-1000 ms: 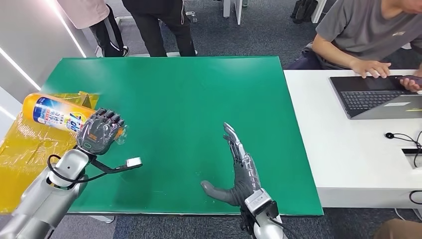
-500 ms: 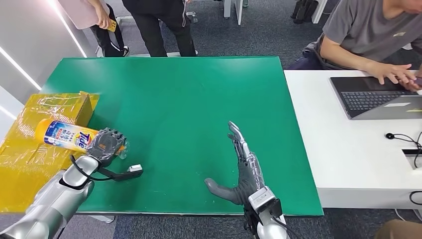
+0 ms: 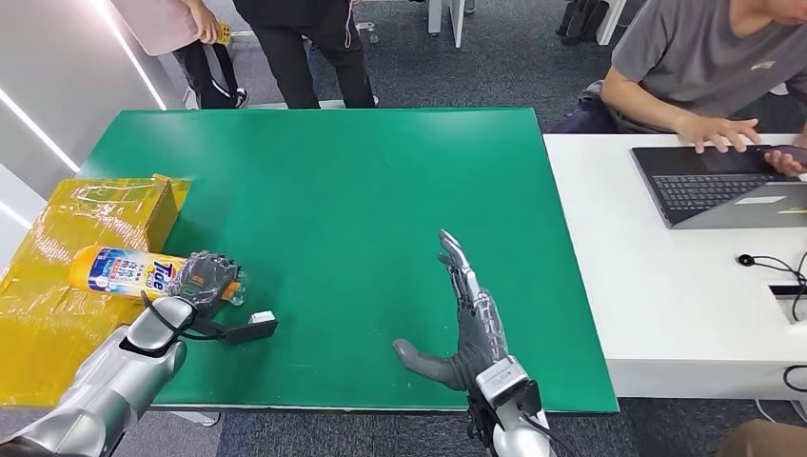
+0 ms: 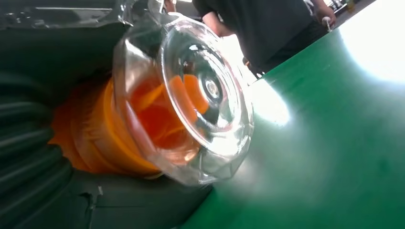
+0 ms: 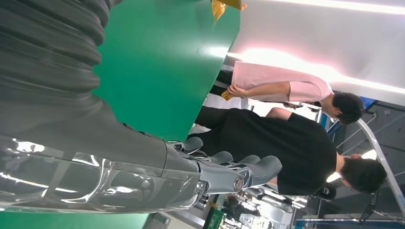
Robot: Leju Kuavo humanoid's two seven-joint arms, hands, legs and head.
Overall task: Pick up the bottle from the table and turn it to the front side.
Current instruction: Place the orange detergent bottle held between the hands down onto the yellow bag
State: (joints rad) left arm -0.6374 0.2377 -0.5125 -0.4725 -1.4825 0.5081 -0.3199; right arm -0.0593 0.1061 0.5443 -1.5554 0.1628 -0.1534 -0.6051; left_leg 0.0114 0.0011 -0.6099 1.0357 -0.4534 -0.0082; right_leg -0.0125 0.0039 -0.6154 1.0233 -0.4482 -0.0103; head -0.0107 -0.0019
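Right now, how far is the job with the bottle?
Done: the left hand grips the bottle near its clear cap. In hand: the bottle lies sideways at the green table's left edge, label facing up. Left: whether the turn is finished is unclear. The right hand is open above the table.

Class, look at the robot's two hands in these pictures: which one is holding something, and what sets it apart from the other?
The left hand grips an orange plastic detergent bottle by its clear-capped end, at the green table's left edge. The right hand is held open above the table, holding nothing.
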